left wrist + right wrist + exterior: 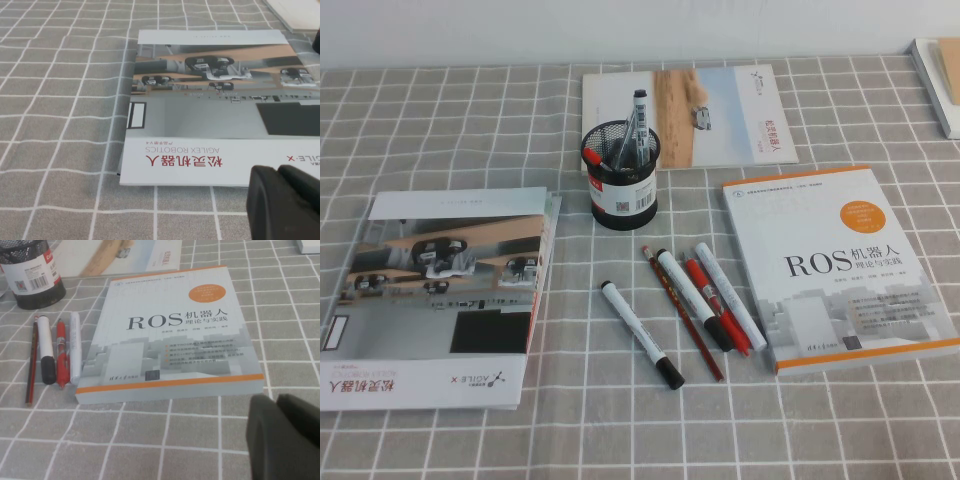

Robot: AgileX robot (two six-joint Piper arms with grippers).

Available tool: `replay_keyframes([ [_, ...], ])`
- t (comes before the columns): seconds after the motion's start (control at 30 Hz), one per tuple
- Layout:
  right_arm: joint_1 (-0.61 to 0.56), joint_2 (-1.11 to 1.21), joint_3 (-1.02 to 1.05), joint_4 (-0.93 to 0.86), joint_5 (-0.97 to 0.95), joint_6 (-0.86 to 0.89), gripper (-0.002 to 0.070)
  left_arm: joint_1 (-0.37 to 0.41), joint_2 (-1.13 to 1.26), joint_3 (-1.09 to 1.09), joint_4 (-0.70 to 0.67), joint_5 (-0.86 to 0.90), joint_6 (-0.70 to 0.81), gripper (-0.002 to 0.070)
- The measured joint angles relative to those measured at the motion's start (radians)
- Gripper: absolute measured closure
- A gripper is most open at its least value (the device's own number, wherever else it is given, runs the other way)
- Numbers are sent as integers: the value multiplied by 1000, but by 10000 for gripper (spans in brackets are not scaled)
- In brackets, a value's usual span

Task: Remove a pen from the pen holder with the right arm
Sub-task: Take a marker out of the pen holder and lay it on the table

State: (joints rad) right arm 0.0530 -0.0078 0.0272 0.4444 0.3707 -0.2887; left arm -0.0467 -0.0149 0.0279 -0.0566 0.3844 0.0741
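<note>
The high view takes in the whole tabletop (470,130) with its grey checked cloth, yet shows neither arm. The black mesh pen holder (621,182) stands just above the frame's centre, with a black-capped marker (636,122) and other pens upright inside it.

Only the wrist views show the end effectors. The right end effector (276,402) hangs low over the cloth just beside the orange-striped edge of the ROS book (175,335), clenched on nothing. The book lies between it and the pen holder. The left end effector (278,171), likewise clenched and empty, hangs by the near edge of the AgileX brochure (210,115), which the high view places at lower left.

Below the holder in the high view a whiteboard marker (640,333) lies apart. Right of it, a red pencil (685,318), a second marker (692,298), a red pen (717,308) and a white marker (730,295) lie side by side next to the book. A second brochure (720,115) lies behind the holder.
</note>
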Motion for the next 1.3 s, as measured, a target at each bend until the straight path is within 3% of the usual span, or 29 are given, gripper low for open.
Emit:
replay_keyframes([
  [0.7, 0, 0, 0, 35, -15, 0, 689, 0, 0, 0, 0, 0, 0, 680],
  [1.17, 0, 0, 0, 424, -194, 0, 689, 0, 0, 0, 0, 0, 0, 680],
  [1.3, 0, 0, 0, 464, -202, 0, 689, 0, 0, 0, 0, 0, 0, 680],
])
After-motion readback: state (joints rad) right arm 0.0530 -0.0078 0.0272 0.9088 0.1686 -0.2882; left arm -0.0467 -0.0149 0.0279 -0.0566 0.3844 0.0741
